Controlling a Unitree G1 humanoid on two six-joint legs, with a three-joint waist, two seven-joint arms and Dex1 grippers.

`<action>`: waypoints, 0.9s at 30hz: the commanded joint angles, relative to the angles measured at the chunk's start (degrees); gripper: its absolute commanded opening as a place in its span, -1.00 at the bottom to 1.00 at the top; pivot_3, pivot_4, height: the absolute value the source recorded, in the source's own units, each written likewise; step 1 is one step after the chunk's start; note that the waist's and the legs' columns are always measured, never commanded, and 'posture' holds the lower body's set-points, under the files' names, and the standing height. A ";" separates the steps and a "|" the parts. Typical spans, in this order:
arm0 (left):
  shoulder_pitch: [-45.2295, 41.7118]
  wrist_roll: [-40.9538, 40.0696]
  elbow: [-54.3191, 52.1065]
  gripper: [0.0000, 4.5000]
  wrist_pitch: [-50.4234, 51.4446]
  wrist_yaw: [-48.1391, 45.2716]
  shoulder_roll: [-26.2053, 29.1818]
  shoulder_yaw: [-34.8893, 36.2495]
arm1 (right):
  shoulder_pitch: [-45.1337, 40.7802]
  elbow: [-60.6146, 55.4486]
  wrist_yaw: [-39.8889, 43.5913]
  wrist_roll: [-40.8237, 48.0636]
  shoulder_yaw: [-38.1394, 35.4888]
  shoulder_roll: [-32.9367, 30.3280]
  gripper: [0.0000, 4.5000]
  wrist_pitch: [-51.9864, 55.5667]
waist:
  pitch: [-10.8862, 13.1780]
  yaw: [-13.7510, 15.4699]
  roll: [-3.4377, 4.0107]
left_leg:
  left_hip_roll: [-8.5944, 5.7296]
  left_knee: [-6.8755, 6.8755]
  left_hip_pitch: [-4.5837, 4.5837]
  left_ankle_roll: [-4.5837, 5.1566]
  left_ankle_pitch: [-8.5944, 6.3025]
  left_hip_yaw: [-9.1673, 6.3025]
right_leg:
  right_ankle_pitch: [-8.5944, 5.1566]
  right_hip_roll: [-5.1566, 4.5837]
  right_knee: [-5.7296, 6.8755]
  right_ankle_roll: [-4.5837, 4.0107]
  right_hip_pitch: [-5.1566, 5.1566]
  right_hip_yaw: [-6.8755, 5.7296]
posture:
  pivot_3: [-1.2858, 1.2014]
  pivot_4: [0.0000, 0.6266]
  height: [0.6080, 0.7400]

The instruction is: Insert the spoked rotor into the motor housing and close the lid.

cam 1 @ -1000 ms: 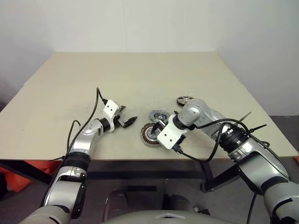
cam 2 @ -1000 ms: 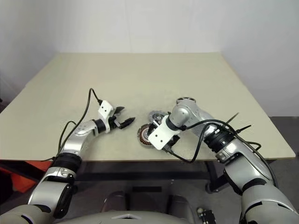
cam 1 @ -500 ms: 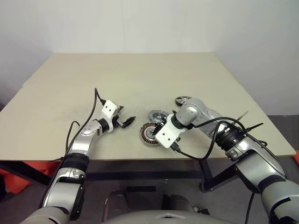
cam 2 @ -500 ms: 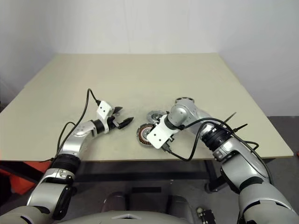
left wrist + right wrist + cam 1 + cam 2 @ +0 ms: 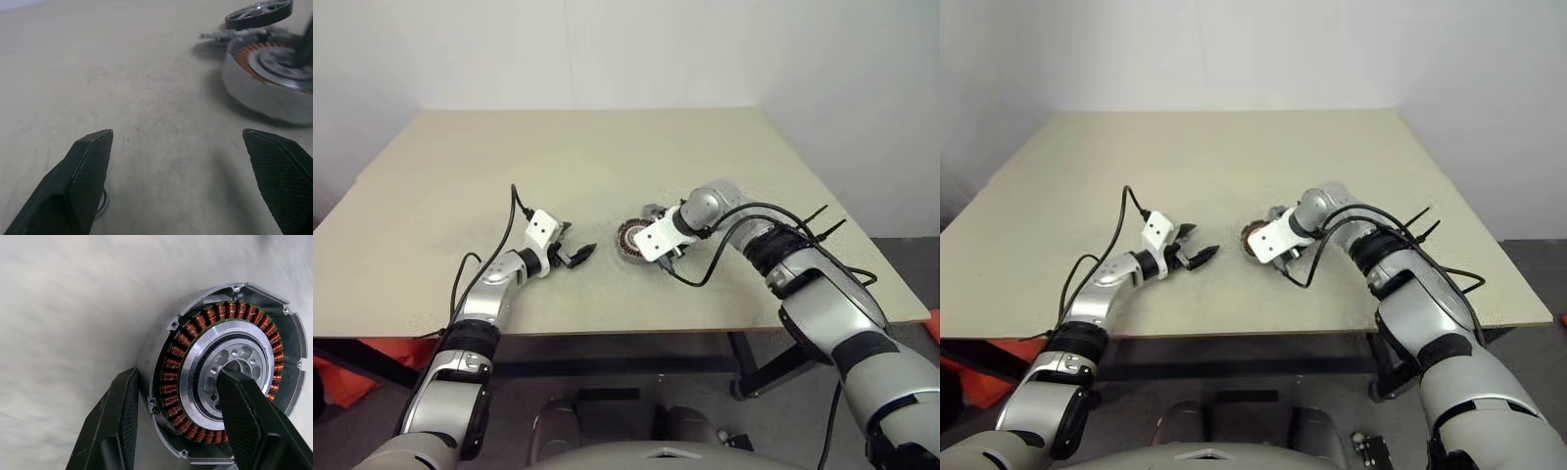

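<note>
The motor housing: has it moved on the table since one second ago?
Yes. The motor housing has moved away from the table's front edge, towards the middle, with the right pincer straddling its wall.

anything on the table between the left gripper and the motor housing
No, just bare table. The left wrist view shows open tabletop from the left gripper to the motor housing.
</note>
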 commanded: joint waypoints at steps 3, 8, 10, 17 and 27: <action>-0.60 -0.79 -1.44 1.00 -0.68 0.52 1.28 1.26 | -3.50 1.91 -1.89 0.85 -1.92 2.18 -0.13 -2.68 | 0.00 -0.18 0.00 | 0.09 0.01 -0.35 0.14 -0.11 0.02 | -0.08 0.09 -0.04 -0.15 -0.31 -0.06 | 0.03 -1.00 1.00; -0.27 -0.82 -1.53 1.00 -0.64 0.88 1.56 1.55 | -1.77 -0.66 0.79 2.97 -2.85 3.04 -0.13 -3.21 | 0.01 -0.14 0.01 | 0.30 0.01 -0.33 0.09 -0.21 0.09 | -0.16 0.22 -0.04 -0.27 -0.33 -0.10 | 0.03 -1.00 1.00; -0.25 -0.77 -1.26 1.00 -0.80 0.98 1.57 1.53 | -1.06 -2.09 2.23 4.02 -3.30 3.16 0.20 -2.94 | 0.01 -0.01 0.02 | 0.43 0.02 -0.32 0.00 -0.16 0.09 | -0.17 0.31 -0.06 -0.28 -0.33 -0.10 | 0.03 -1.00 1.00; -0.94 -0.74 -0.29 1.00 -1.01 1.13 1.28 1.30 | 0.01 -6.36 -0.88 4.49 -5.15 2.64 0.98 -1.79 | 0.02 0.12 0.02 | 0.53 0.07 -0.08 -0.17 -0.06 0.09 | -0.16 0.35 0.10 -0.28 -0.14 -0.09 | 0.03 -1.00 1.00; -2.57 -0.12 1.37 1.00 -1.95 0.96 2.37 1.34 | 8.50 -30.94 3.66 11.98 -13.00 -4.03 0.98 12.53 | 0.02 1.19 0.01 | 0.54 0.07 -0.07 -0.18 -0.06 0.09 | -0.16 0.42 0.06 -0.28 -0.11 -0.07 | 0.03 -1.00 1.00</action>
